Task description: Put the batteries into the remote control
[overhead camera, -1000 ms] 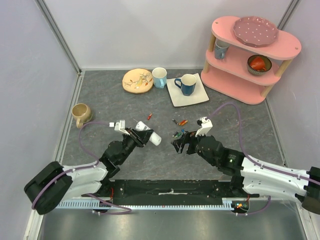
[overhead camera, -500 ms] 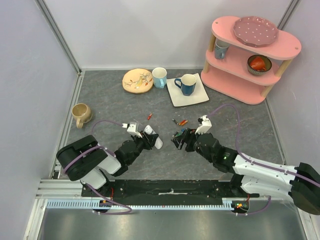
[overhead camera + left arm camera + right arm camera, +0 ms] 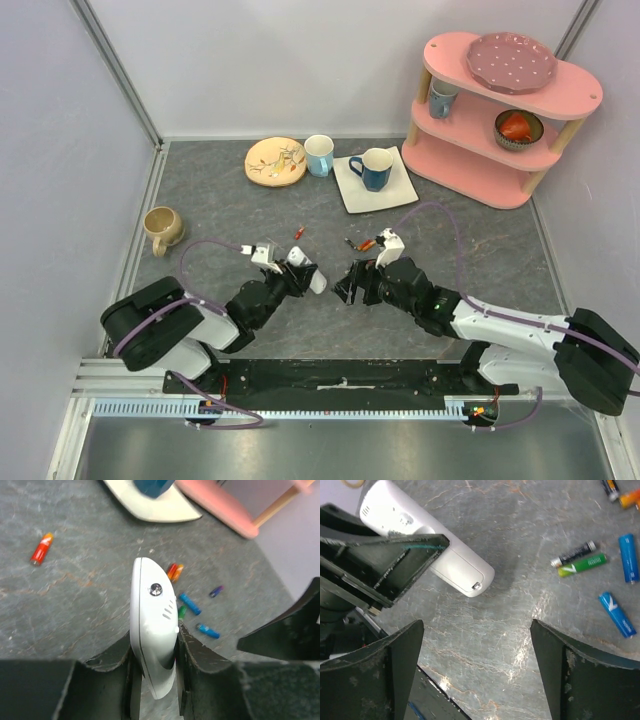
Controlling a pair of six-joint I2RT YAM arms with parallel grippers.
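Observation:
My left gripper is shut on the remote control, a slim white bar that sticks out forward from between the jaws just above the table. The remote's free end points toward my right gripper, which is open with only bare table between its fingers. My right gripper hovers just right of the remote. Several batteries lie loose beyond it: a green one, a black one, two blue ones and an orange one. A red-orange battery lies apart to the left.
A beige mug stands at the left. At the back are a patterned plate, a light blue cup and a blue mug on a white square plate. A pink shelf fills the back right corner.
My right gripper has moved a little left, closer to the remote's end. The left arm has changed pose near its base, but its gripper keeps the remote in about the same place.

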